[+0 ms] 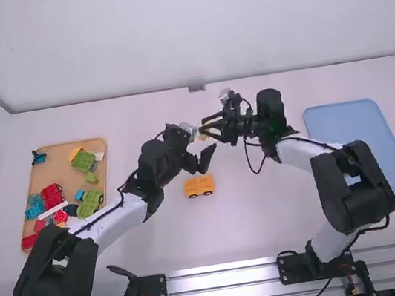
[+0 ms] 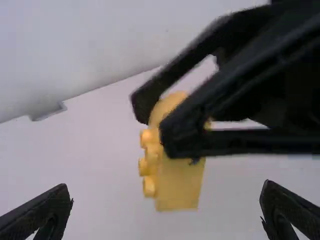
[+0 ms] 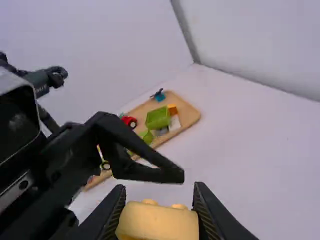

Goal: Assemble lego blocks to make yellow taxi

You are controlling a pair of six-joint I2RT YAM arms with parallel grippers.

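In the high view my right gripper (image 1: pixel 207 126) is above the table's middle, beside my left gripper (image 1: pixel 205 144). A yellow block (image 2: pixel 179 177) with studs along one side is between the right gripper's black fingers in the left wrist view. My left gripper (image 2: pixel 167 206) stands open, one finger on each side of that block and apart from it. In the right wrist view my right gripper (image 3: pixel 159 199) is shut on the yellow block (image 3: pixel 157 221). A yellow-orange car base (image 1: pixel 199 185) with dark wheels sits on the table, nearer the arm bases than both grippers.
A wooden tray (image 1: pixel 106 162) on the left holds several green, red, blue and white blocks, plus an orange-yellow one. On the right lies a light blue tray (image 1: pixel 359 145). The wall (image 1: pixel 186 29) rises behind the table's far edge.
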